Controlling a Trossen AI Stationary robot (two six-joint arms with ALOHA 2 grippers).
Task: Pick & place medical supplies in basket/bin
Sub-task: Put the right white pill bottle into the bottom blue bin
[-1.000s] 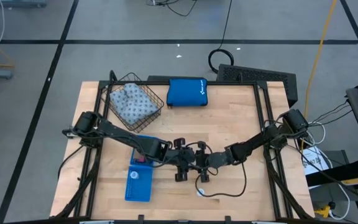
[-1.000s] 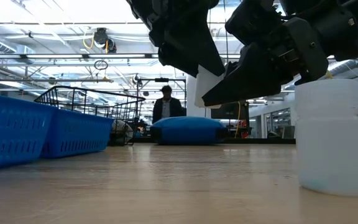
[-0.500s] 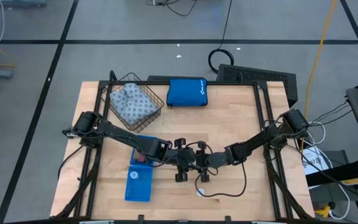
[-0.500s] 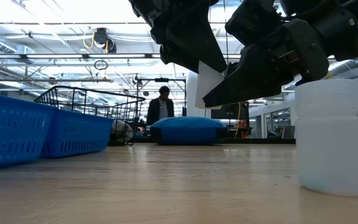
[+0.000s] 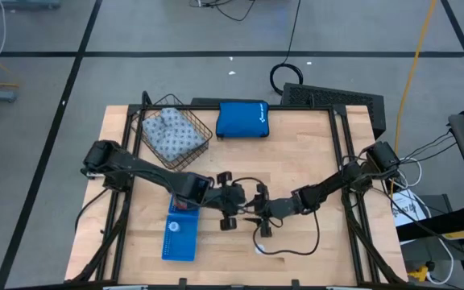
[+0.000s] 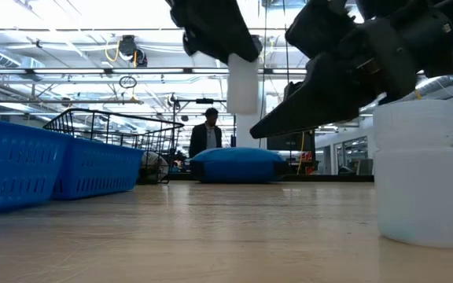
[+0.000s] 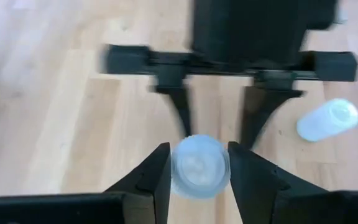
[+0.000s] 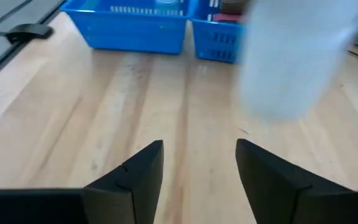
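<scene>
My left gripper [image 5: 238, 206] [image 7: 197, 147] is above the table's middle, shut on a small white bottle [image 6: 242, 82]. My right gripper [image 5: 258, 216] [image 8: 199, 144] faces it from the right, open, and touches nothing. A second white bottle [image 6: 415, 173] stands on its base on the table near them. The dark wire-mesh basket [image 5: 190, 119] at the far left holds the grey-blue fabric pack [image 5: 167, 134]. The blue tray [image 5: 180, 242] lies at the near left with a pink roll [image 5: 184, 207] and a white bottle [image 5: 173, 227] in it. The brown roll shows in the blue tray too. My left gripper pinches the white bottle between its two fingers [image 7: 160, 171]; the wrist view looks onto the bottle's round end [image 7: 199, 167]. In the low view the fingers are on its upper end [image 6: 242, 61] from above. The bottle hangs upright below them, lifted clear of the table.
A bright blue zip pouch [image 5: 242, 119] lies at the far middle of the table. A cable [image 5: 288, 251] loops over the wood near the second bottle. A person [image 6: 208, 134] stands in the room beyond the table. Bare wood shows at the far right.
My left gripper has risen a little, taking the white bottle with it. The bottle, which sat between the two grippers, now hangs upright from the left one alone, apart from my right gripper.
</scene>
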